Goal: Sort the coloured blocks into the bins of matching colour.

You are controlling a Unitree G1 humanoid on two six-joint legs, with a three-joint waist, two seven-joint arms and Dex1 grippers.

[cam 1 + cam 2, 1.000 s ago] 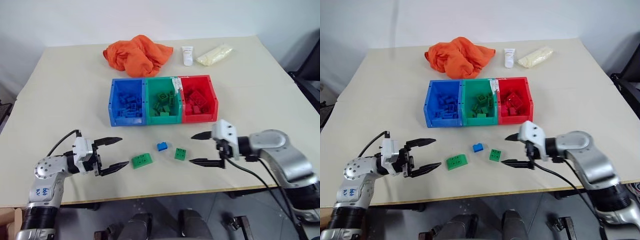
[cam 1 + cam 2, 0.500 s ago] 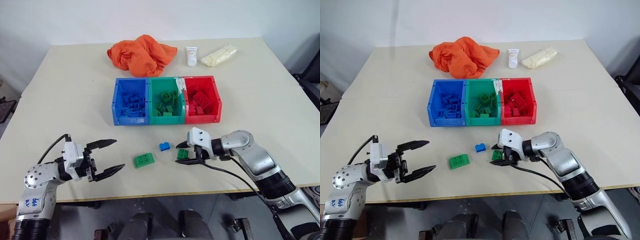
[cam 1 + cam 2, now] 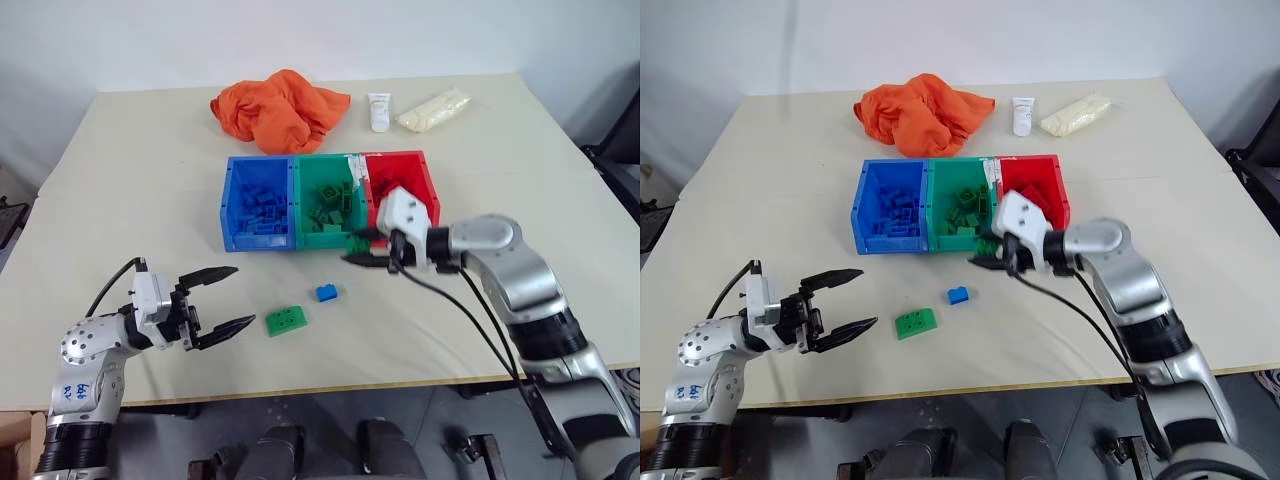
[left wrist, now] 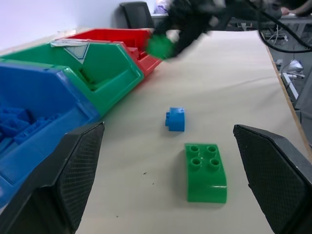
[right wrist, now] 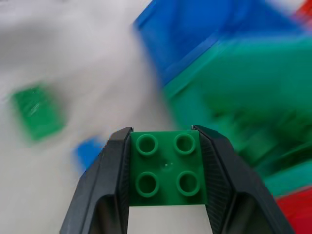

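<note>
A square green four-stud block, studs facing the wrist camera, sits clamped between the two fingers of the right gripper, lifted off the table at the green bin's near wall. The left gripper hangs spread wide and empty, pointing toward the sloped green block, whose long axis runs roughly across the table, and the blue block.

I see one green block held aloft near the green bin; blue block and sloped green block lie nearer.
</note>
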